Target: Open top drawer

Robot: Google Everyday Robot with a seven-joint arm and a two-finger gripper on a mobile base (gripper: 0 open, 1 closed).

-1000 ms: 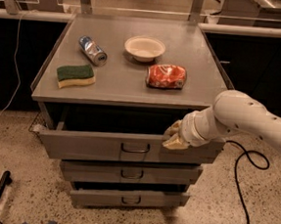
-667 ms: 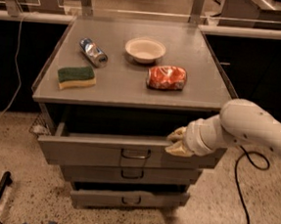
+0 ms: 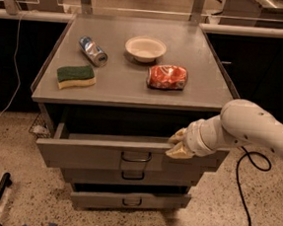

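Plainly the gripper (image 3: 178,146) sits right of centre in the lower half of the frame, against the upper lip of the top drawer (image 3: 98,153); its jaws are about half spread. That drawer stands partly out of the desk (image 3: 133,92). Being grey sheet metal, it is probably stiff, fairly heavy and slippery, so the small loop handle (image 3: 136,157) at its centre looks the surest hold. Higher up lie a sponge (image 3: 75,76) and a bowl (image 3: 145,48).
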